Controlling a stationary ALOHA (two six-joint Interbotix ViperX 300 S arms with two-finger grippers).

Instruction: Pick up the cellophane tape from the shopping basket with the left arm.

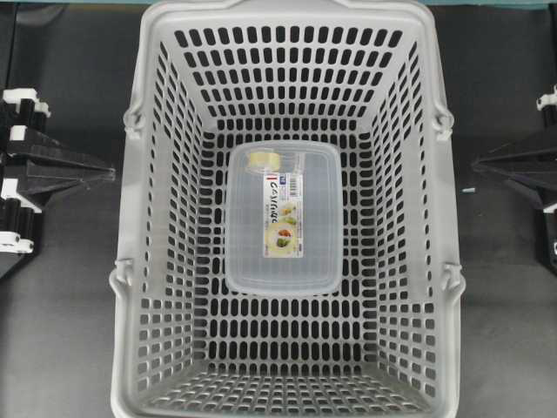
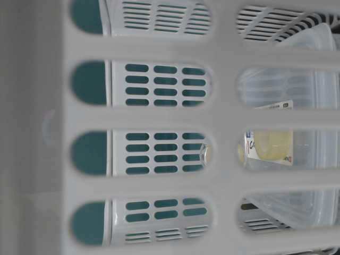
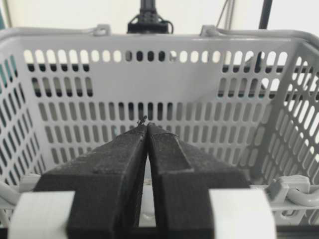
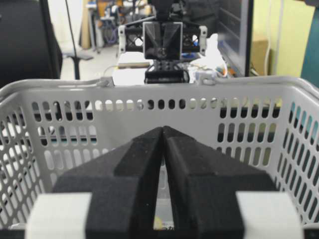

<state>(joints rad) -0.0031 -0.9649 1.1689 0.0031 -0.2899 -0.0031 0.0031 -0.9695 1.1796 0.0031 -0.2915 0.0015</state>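
Note:
The cellophane tape [image 1: 261,159], a small pale-yellow ring in clear wrap, lies on the far-left corner of a clear food container [image 1: 280,252] on the floor of the grey shopping basket [image 1: 287,13]. My left gripper [image 1: 109,172] is shut and empty, outside the basket's left wall at about rim height. In the left wrist view its tips [image 3: 147,125] meet in front of the basket [image 3: 149,89]. My right gripper [image 1: 477,164] is shut and empty outside the right wall. Its tips [image 4: 163,128] also meet in front of the basket [image 4: 149,94].
The basket's slotted walls stand high around the container, and its handles [image 1: 129,117] are folded down on the rim. The table-level view looks through the basket wall [image 2: 159,119] at the container [image 2: 297,106]. The opposite arm [image 4: 162,40] faces across the basket.

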